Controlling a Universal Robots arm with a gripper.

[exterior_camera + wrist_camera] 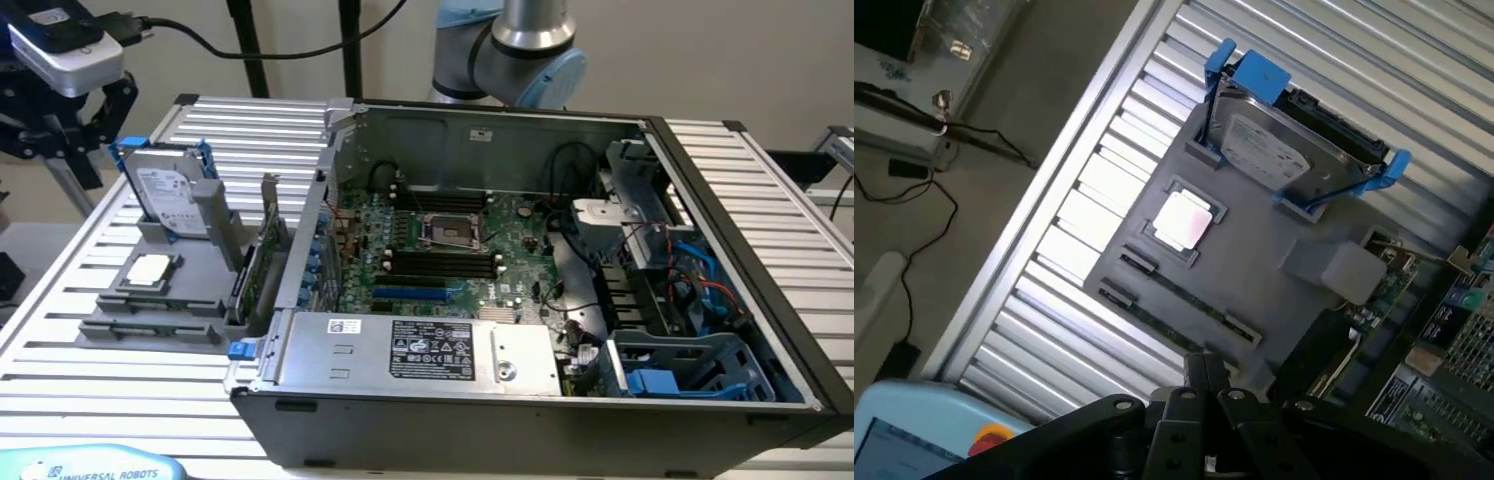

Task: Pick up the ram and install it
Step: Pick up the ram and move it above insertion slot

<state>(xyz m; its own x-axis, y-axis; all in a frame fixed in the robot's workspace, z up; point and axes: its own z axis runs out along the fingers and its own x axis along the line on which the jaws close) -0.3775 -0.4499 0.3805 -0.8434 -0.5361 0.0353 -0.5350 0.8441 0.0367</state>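
Note:
The ram (1154,318) is a thin green stick lying flat in the outer slot of a grey parts holder (1254,250). In the exterior view the ram (150,328) lies along that holder's front edge, to the left of the open computer case (747,250). My gripper (1204,372) hovers above the holder's ram end, its black fingers together and holding nothing. Seen from outside, the gripper (67,130) hangs high at the far left, well above the holder. Black memory slots (441,262) lie on the motherboard inside the case.
On the holder stand a hard drive in a blue frame (174,195), a square silver processor (147,270) and an upright green expansion card (267,250). A power supply (427,350) fills the case's front. A teach pendant (94,465) lies at the slatted table's front left corner.

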